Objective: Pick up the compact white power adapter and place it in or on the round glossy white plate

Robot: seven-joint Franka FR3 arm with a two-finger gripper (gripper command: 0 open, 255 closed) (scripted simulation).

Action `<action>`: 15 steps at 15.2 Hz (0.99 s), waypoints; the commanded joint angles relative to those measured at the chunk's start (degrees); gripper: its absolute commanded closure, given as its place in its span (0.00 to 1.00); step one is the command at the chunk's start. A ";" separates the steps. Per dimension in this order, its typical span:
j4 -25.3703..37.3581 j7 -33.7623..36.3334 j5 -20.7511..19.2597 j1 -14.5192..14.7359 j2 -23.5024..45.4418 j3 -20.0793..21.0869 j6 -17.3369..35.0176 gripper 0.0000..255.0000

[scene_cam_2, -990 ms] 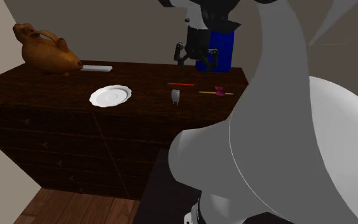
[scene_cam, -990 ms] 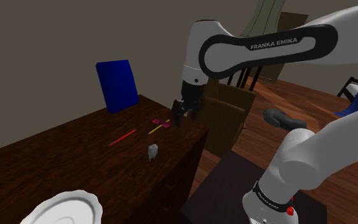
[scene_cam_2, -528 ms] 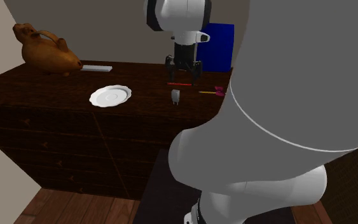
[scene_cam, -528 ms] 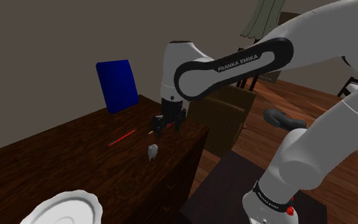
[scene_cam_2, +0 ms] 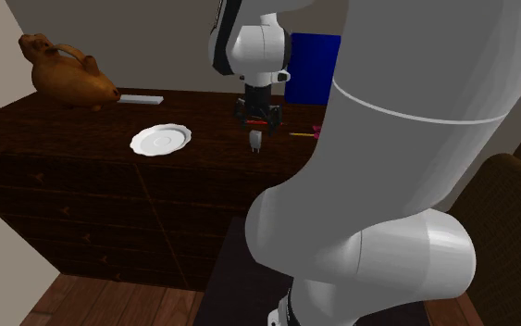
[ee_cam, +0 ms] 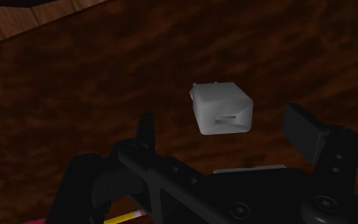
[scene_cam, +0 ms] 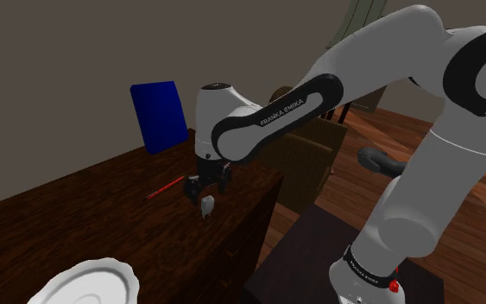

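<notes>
The small white power adapter [scene_cam: 206,205] stands on the dark wooden cabinet top, near its front edge; it is also visible as the adapter [scene_cam_2: 256,141]. My gripper [scene_cam: 206,185] hangs just above it, open, with nothing held. In the wrist view the adapter [ee_cam: 222,109] lies between and beyond the two spread fingers [ee_cam: 147,127], which do not touch it. The round white plate [scene_cam_2: 161,140] with a wavy rim sits further along the cabinet top, to the adapter's left in the second exterior view. That same plate [scene_cam: 85,281] is at the shoulder view's lower left.
A red pencil [scene_cam: 165,186] and a yellow stick with a pink piece [scene_cam_2: 316,133] lie close to the adapter. A blue box [scene_cam: 159,115] stands at the back. A brown animal-shaped jug [scene_cam_2: 64,74] and a flat white bar [scene_cam_2: 141,98] sit beyond the plate.
The arm swung from above the pink and yellow piece toward the adapter and came down. The gripper now hovers directly over the adapter. The adapter and plate have not moved.
</notes>
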 commanded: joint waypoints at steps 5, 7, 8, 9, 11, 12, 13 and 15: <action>-1.26 1.81 -1.79 0.37 3.46 0.28 4.52 0.00; -1.26 1.81 -1.79 0.37 3.46 0.28 4.52 0.00; -1.26 1.81 -1.79 0.37 3.46 0.28 4.52 0.00; -1.26 1.81 -1.79 0.37 3.46 0.28 4.52 0.00; -1.26 1.81 -1.79 0.37 3.46 0.28 4.52 0.00; -1.25 1.81 -1.78 0.37 3.46 0.28 4.50 0.00; -1.25 1.81 -1.78 0.37 3.46 0.28 4.50 0.00; -1.25 1.81 -1.78 0.37 3.46 0.28 4.50 1.00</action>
